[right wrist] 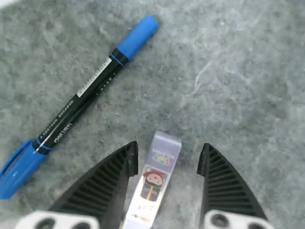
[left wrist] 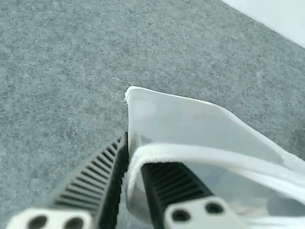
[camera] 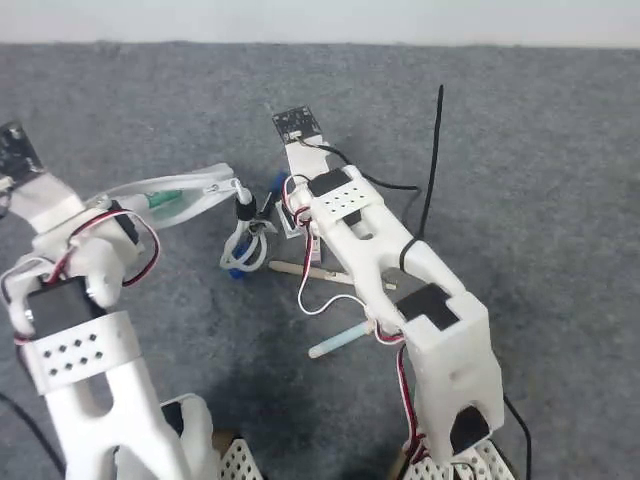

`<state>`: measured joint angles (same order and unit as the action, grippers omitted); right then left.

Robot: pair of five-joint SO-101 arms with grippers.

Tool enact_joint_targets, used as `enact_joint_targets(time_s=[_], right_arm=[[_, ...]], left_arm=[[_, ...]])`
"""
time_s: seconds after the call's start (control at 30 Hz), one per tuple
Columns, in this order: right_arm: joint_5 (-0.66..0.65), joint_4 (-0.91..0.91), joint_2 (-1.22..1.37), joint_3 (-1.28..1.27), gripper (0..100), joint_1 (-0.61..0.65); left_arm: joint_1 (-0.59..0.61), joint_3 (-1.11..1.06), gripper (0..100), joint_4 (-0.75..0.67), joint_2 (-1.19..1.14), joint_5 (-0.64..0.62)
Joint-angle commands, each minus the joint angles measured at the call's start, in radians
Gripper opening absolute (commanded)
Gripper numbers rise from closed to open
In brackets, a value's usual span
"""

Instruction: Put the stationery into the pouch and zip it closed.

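Right jaws: released, spread to either side of the cartoon-printed eraser, low over the grey desk.
Left jaws: clenched on the white zip edge of the translucent pouch.
Pouch: held above the desk, a green item inside.
Blue-capped marker: flat on the desk, near the eraser.
Also loose: pale green pen, beside the right arm.

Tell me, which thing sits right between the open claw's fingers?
The small eraser with a cartoon picture lies inside the open right gripper; the blue marker lies outside it.
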<state>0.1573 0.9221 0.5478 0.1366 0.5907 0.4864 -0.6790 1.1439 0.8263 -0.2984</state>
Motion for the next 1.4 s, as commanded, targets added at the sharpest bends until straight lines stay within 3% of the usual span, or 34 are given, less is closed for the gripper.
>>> enact_joint_targets(time_s=[0.0,0.17,0.37,1.37], right_arm=[[0.014,0.010,-0.005,0.078,19.8,-0.018],[0.011,0.010,0.033,0.097,18.8,-0.016],[0.008,0.012,0.064,0.124,0.4,-0.018],[0.014,0.424,-0.216,0.127,0.6,0.027]], left_arm=[[0.006,0.002,1,-0.032,0.006,-0.006],[0.006,0.001,1,-0.032,0.006,-0.006],[0.006,0.001,1,-0.031,0.006,-0.006],[0.008,0.001,1,-0.031,0.006,-0.006]])
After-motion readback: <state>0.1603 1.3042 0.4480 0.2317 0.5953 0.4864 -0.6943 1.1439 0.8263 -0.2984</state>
